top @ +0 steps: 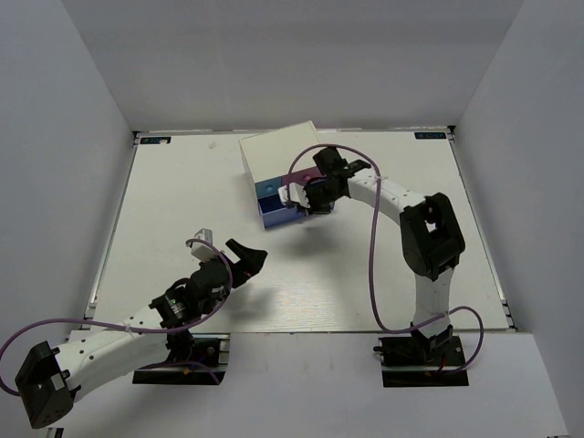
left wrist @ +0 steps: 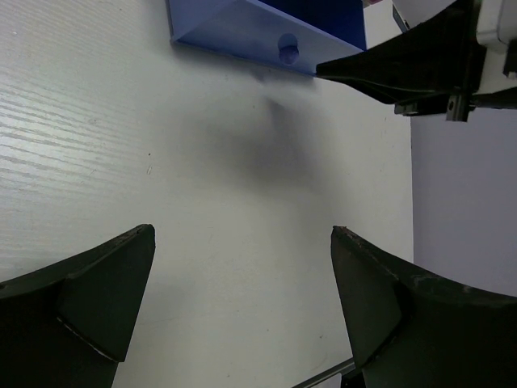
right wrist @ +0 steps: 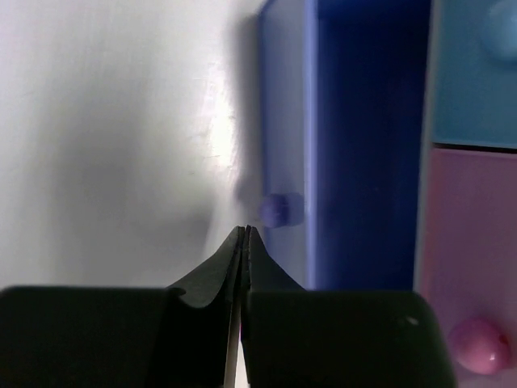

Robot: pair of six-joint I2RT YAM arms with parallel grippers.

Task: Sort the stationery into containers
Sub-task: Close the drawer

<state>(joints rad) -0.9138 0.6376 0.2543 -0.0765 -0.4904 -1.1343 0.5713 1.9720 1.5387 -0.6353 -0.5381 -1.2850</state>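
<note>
The white drawer chest (top: 274, 155) stands at the back middle of the table. Its wide periwinkle drawer (top: 274, 215) is pulled out; in the right wrist view its dark blue inside (right wrist: 367, 145) shows nothing in it. My right gripper (top: 307, 203) is shut with nothing visible between the fingers, tips (right wrist: 245, 232) just beside the drawer's knob (right wrist: 275, 210). The light blue front (right wrist: 477, 73) and pink front (right wrist: 468, 226) are closed. My left gripper (top: 250, 259) is open and empty over bare table (left wrist: 242, 229). No highlighter, pink tube or pot is in view.
White walls enclose the table on three sides. The left wrist view shows the periwinkle drawer (left wrist: 266, 24) ahead, with the right gripper's black fingers (left wrist: 420, 56) at its upper right. Purple cables loop from both arms.
</note>
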